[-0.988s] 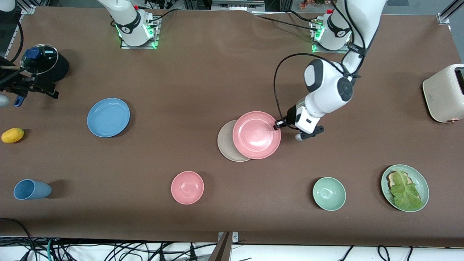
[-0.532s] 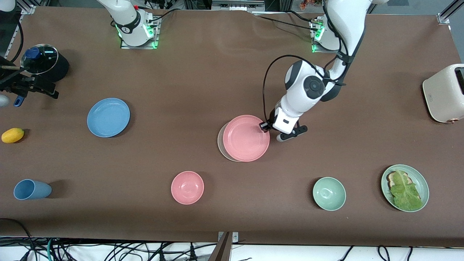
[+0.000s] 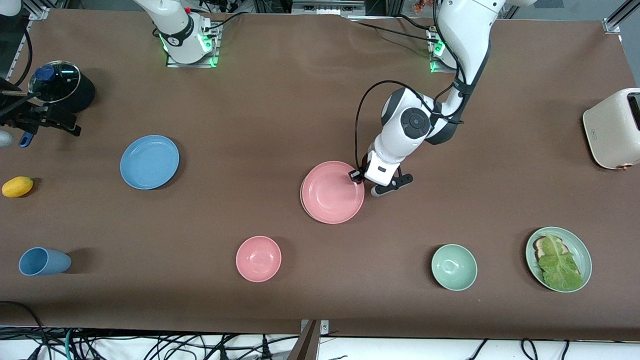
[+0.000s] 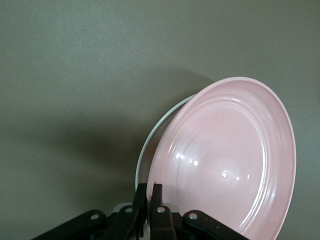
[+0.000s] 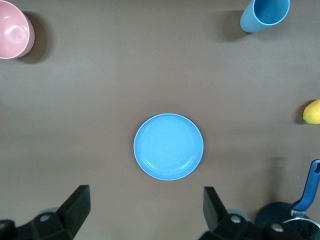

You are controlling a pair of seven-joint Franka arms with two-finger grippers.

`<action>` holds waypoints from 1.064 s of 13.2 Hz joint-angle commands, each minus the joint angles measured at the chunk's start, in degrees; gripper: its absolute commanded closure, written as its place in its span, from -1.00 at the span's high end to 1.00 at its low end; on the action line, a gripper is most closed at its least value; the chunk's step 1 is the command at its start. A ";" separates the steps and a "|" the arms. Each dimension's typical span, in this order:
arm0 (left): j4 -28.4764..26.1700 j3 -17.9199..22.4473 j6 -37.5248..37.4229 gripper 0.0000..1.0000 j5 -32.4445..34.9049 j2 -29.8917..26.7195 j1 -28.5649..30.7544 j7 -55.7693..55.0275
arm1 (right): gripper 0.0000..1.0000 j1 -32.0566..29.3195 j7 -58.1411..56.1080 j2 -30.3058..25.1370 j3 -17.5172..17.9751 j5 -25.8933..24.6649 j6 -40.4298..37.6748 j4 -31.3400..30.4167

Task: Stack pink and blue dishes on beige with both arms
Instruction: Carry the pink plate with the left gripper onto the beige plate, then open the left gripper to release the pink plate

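1. Pink plate (image 3: 332, 192): plain matte pink.
2. Beige plate (image 4: 150, 145): plain cream.
3. Blue plate (image 3: 149, 162): plain blue.
4. Bowl (image 3: 258, 258): pink.
5. Bowl (image 3: 454, 267): pale green.
6. Cup (image 3: 44, 261): blue.
7. Table (image 3: 280, 110): brown.
8. Left gripper (image 3: 356, 175): black.

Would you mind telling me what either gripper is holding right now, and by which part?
The left gripper pinches the round pink plate by its rim. The right gripper is open, holding nothing.

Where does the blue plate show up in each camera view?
Front view: blue plate lies toward the right arm's end of the table, untouched.
Left wrist view: not in it.
Right wrist view: in mid-picture, beneath the open right gripper.
Shared landmark: the blue cup.
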 commanded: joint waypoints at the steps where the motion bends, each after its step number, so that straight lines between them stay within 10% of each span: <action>1: 1.98 0.65 0.90 -1.00 1.79 1.49 -1.15 -1.95 | 1.00 -0.07 0.04 0.27 0.05 0.56 -0.40 0.87; 3: 1.98 0.74 1.34 -0.95 1.79 1.93 -1.33 -1.95 | 1.00 -0.07 0.04 0.27 0.05 0.56 -0.40 0.87; 6: 2.07 0.83 1.34 -0.23 1.79 1.93 -1.24 -1.78 | 1.00 -0.07 0.04 0.27 0.05 0.56 -0.40 0.87; 14: 2.07 3.54 -3.11 0.20 2.05 -0.79 -0.36 3.92 | 1.00 -0.07 0.04 0.27 0.05 0.56 -0.40 0.87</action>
